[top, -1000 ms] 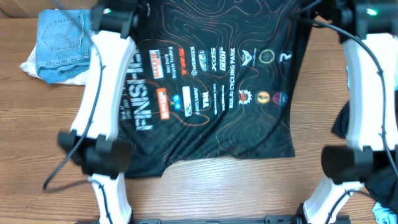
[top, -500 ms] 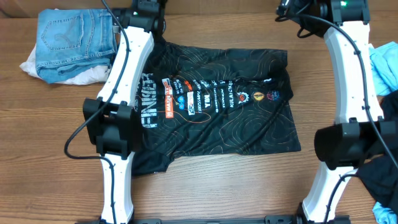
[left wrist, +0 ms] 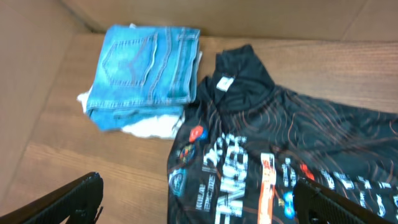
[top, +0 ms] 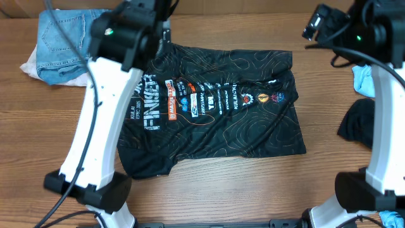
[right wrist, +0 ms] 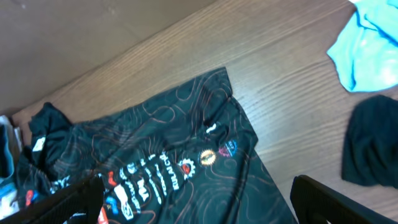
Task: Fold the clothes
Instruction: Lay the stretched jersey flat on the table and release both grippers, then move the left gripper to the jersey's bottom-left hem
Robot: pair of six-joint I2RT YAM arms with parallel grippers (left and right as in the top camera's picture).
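Observation:
The black jersey (top: 215, 107) with tan contour lines, white lettering and small logos lies flat on the wooden table, and no gripper touches it. My left gripper (top: 158, 12) hovers above its far left corner, near the collar. It is open, its two dark fingers (left wrist: 68, 202) spread wide over the jersey (left wrist: 280, 143). The right gripper (top: 323, 28) hangs above the table past the far right corner, also open. Its fingers (right wrist: 336, 199) frame the jersey (right wrist: 174, 149) from high up. A plain black piece (top: 361, 123) sits crumpled at the right.
Folded blue jeans (top: 66, 41) rest on a white cloth (top: 31, 63) at the far left. A light blue cloth (top: 364, 79) lies at the right, just beyond the black piece. In the wrist views, a brown wall (left wrist: 249, 15) rises behind the table's far edge.
Both grippers have opened and let go of the jersey's far edge. The jersey has dropped flat, shorter front to back. Both arms have since risen away from it.

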